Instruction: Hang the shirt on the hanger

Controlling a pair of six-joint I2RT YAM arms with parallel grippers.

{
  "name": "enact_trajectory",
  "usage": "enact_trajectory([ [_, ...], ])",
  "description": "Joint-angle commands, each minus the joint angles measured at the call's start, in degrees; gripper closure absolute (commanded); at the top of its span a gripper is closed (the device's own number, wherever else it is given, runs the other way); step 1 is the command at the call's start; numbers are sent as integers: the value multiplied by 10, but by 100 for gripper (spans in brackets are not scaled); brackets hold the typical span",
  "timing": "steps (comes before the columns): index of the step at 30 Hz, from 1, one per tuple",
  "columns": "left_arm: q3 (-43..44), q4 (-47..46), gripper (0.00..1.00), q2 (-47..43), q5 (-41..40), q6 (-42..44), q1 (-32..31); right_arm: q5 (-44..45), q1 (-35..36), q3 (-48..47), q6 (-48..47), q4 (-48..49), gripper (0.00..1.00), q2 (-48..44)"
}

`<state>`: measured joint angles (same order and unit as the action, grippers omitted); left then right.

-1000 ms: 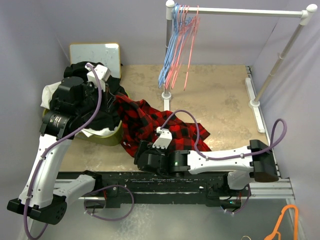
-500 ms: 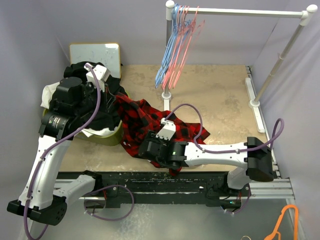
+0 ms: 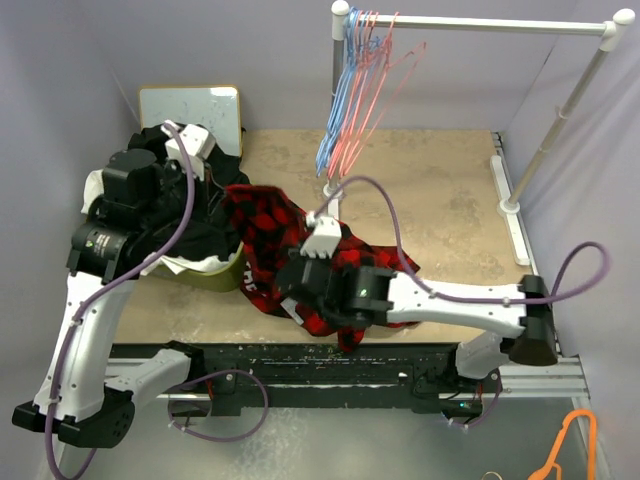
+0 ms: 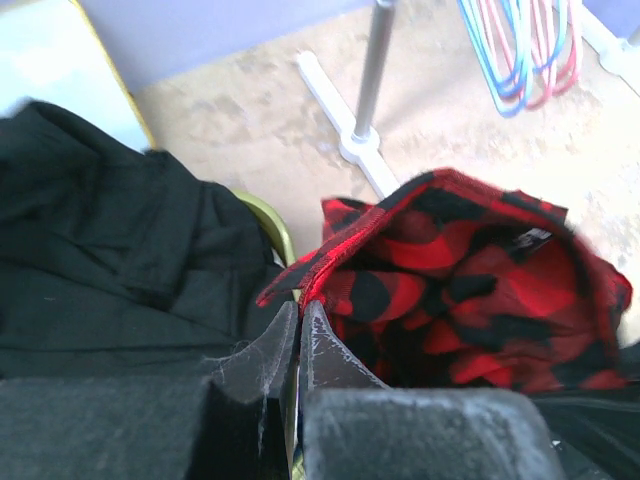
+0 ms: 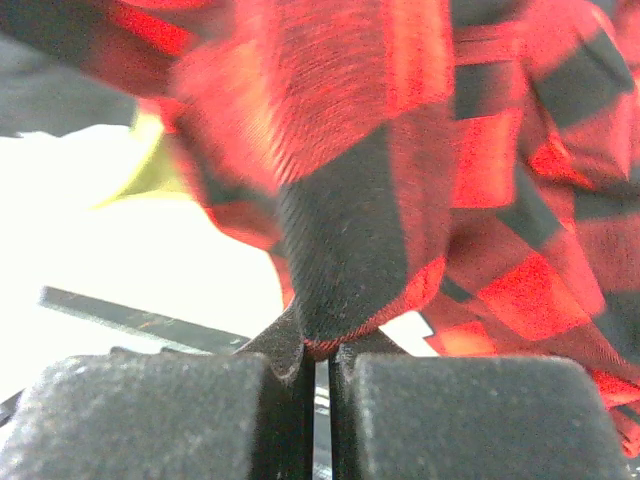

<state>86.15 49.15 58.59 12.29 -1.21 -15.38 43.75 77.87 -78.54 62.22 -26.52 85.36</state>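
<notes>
The red-and-black check shirt (image 3: 355,262) lies bunched on the table, one end lifted toward the bin at left. My left gripper (image 3: 233,194) is shut on the shirt's (image 4: 470,270) hemmed edge, which sits pinched at the left gripper (image 4: 300,312) tips. My right gripper (image 3: 285,288) is raised over the shirt's left part. In the right wrist view the right gripper (image 5: 322,350) is shut on a dark folded edge of the shirt (image 5: 350,200). Several pale-pink hangers hang on the rack beside blue ones, also in the left wrist view.
An olive bin (image 3: 228,272) at left holds a black garment (image 3: 215,225) and white cloth (image 3: 100,185). A white board (image 3: 190,105) leans behind it. The rack's post (image 3: 336,100) and foot (image 3: 333,190) stand mid-back, with a second post (image 3: 555,130) right. An orange hanger (image 3: 575,440) lies off the table.
My right gripper closed on the shirt's edge and shifted away from the near edge. My left arm pulled its held edge up and back slightly. The hangers sway.
</notes>
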Motion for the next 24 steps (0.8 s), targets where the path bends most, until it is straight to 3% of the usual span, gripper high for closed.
enact_trajectory([
  [1, 129, -10, 100, 13, -84, 21, 4, -45, -66, -246, -242, 6, 100, 11],
  [7, 360, -5, 100, 73, -235, 19, 4, -188, -179, -652, -375, -79, 100, 202],
  [9, 440, 4, 100, 93, -225, 15, 6, -233, -206, -784, -383, -110, 100, 265],
  [11, 497, 13, 100, 109, -186, 8, 10, -276, -231, -802, -372, -103, 100, 276],
  [14, 466, 14, 100, 106, -119, -7, 17, -306, -253, -601, -340, -34, 100, 177],
  [21, 67, -27, 100, 28, 123, -13, 15, -342, -257, -61, -235, 118, 100, -50],
  [24, -51, -37, 100, 10, 138, 18, 13, -344, -255, 124, -183, 150, 100, -126],
])
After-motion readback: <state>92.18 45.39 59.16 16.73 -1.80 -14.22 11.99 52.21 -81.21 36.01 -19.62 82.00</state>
